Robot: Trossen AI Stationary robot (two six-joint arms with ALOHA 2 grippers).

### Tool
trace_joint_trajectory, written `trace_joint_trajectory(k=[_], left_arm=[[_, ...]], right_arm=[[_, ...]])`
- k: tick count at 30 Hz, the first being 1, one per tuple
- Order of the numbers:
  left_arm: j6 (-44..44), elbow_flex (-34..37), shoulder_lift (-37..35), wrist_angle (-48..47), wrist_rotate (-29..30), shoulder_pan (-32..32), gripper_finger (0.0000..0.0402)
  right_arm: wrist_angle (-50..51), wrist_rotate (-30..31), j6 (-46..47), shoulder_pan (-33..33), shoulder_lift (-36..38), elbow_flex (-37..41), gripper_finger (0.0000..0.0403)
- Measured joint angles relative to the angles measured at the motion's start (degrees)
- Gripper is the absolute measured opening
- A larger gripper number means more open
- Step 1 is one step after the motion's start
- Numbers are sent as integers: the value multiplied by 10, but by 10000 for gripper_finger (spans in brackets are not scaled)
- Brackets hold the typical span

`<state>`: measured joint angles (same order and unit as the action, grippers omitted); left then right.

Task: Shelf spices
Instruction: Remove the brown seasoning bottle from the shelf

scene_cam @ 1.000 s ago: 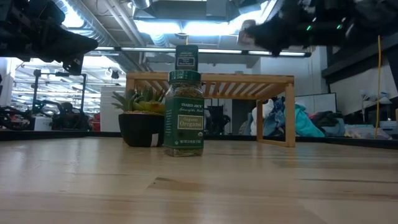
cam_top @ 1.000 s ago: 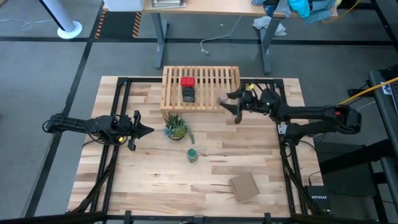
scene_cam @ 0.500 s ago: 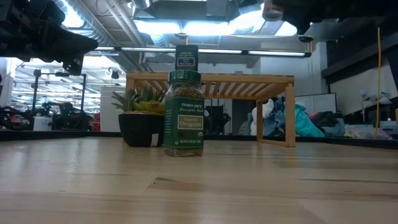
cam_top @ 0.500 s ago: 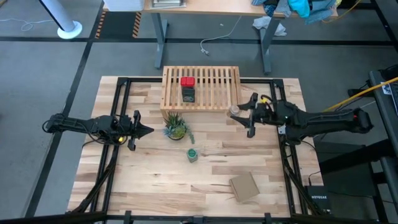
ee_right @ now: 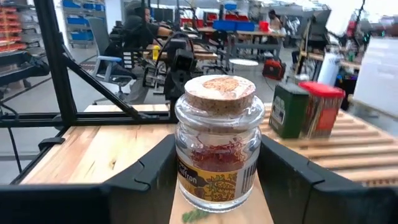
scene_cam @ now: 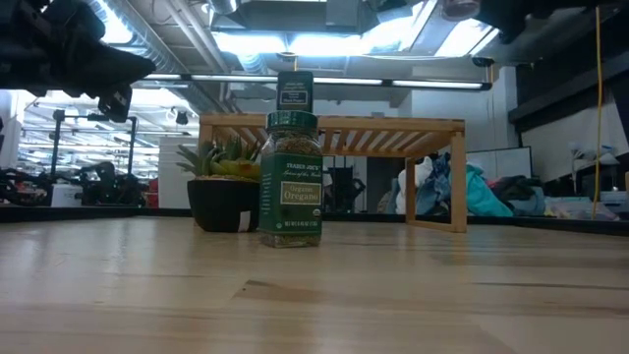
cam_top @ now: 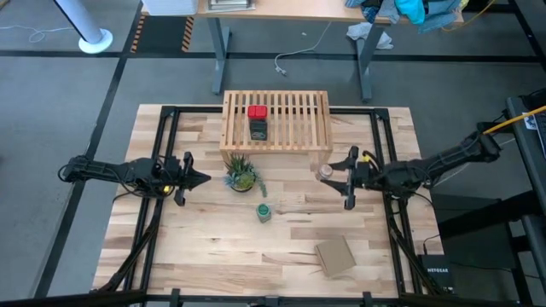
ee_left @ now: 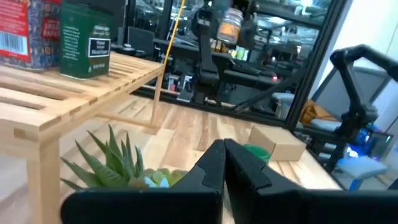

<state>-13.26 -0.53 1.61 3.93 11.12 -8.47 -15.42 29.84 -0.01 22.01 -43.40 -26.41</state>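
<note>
Saffron jar (ee_right: 217,142) w/ red threads inside

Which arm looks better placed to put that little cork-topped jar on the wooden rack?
The right: the right gripper already holds the small jar, just off the shelf. The left gripper waits, shut, beside the plant.

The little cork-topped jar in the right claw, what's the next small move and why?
Probably carry the cork-topped jar away from the shelf, out toward the open table. The right claw holds it raised off the table, clear of the shelf's edge, while the red tin and dark tin still stand on the rack.
</note>
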Motion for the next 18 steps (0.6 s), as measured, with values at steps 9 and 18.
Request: trace_joint_trajectory(k=[9,18], left_arm=[[-35,0,0,-8,0,0,0],[-55,0,0,-16,0,0,0]], right_arm=[[35,103,92,91,-45,0,190],[-69,101,145,99,-230,0,190]])
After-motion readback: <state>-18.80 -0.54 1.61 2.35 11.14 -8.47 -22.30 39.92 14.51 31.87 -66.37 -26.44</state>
